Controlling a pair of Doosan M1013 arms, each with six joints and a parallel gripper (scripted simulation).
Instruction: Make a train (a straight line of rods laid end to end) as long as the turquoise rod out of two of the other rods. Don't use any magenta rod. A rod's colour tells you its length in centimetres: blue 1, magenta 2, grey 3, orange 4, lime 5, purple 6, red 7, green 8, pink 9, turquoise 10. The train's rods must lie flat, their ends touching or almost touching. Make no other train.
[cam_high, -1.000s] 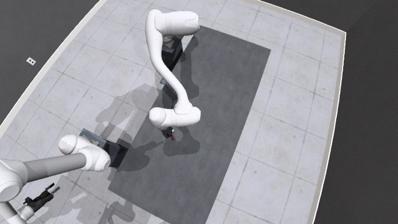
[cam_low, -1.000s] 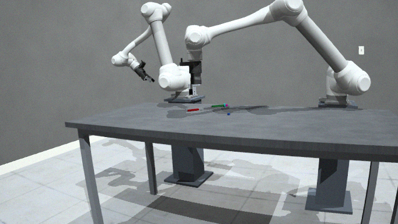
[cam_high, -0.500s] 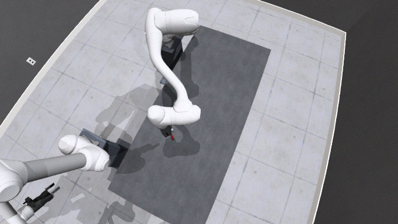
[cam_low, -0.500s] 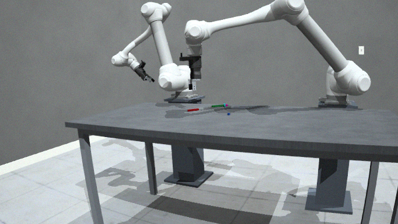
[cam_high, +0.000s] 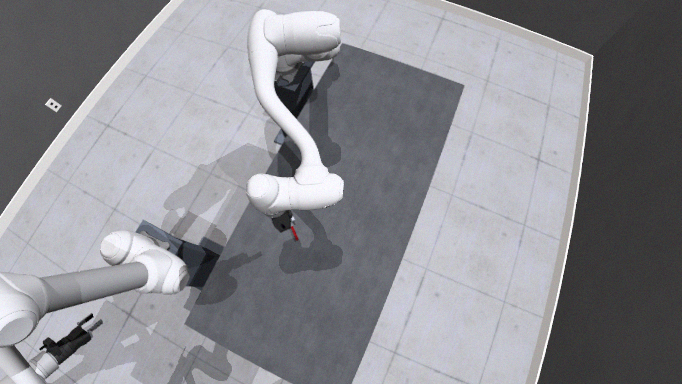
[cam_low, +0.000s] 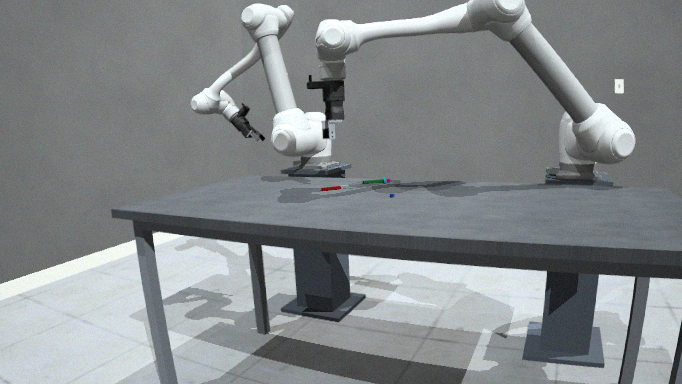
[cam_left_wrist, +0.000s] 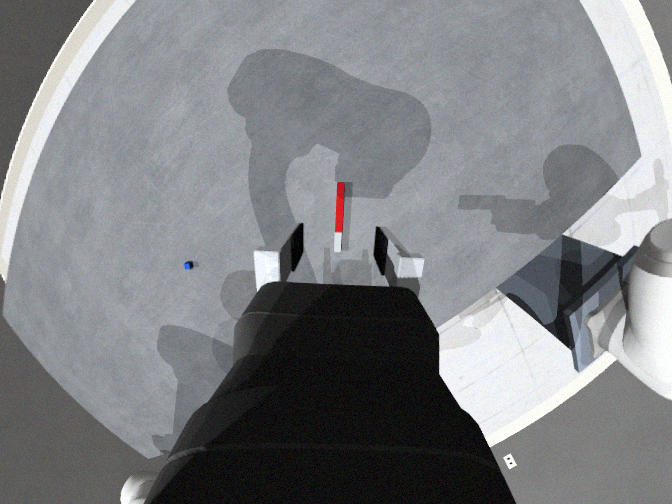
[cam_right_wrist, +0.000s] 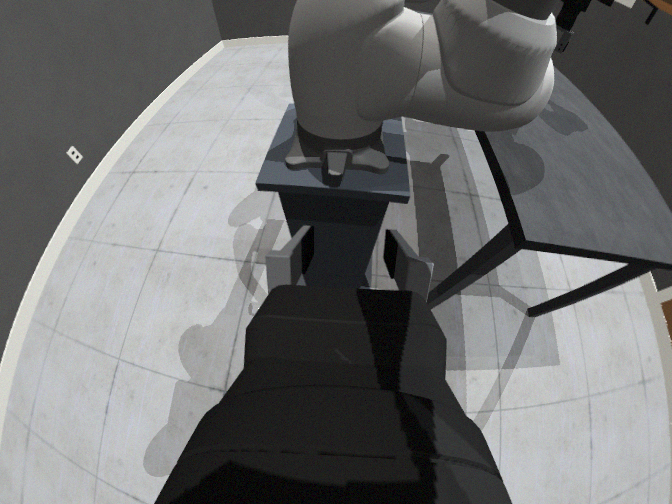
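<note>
Item 1: red rod (cam_high: 295, 233) (cam_low: 331, 188) (cam_left_wrist: 340, 207), one. Lies flat on the bench (cam_high: 375, 150) (cam_low: 375, 235) (cam_left_wrist: 135, 135) (cam_right_wrist: 597, 189).

Item 2: pale grey rod (cam_low: 345, 186) (cam_left_wrist: 338, 241), one. Flat, at the red rod's six o'clock end in the left wrist view; in line with it, ends touching or almost so.

Item 3: blue rod (cam_low: 392, 195) (cam_left_wrist: 188, 265), one, very short. Well apart, at nine o'clock from the pale grey rod in the left wrist view.

Item 4: green rod (cam_low: 372, 181), one. Near three o'clock from the red rod in the exterior view.

Item 5: turquoise rod (cam_low: 385, 180) and magenta rod (cam_low: 389, 180), one each. Small portions visible at the green rod's three o'clock end, exterior view; whether they touch it, cannot tell.

Item 6: left pincer (cam_low: 330, 131) (cam_left_wrist: 339, 249). Wide open, holding nothing, pointing down above the bench.

Item 7: right pincer (cam_high: 95, 320) (cam_low: 259, 136) (cam_right_wrist: 349, 252). Wide open, unladen; off the bench, toward seven o'clock in the top view.
</note>
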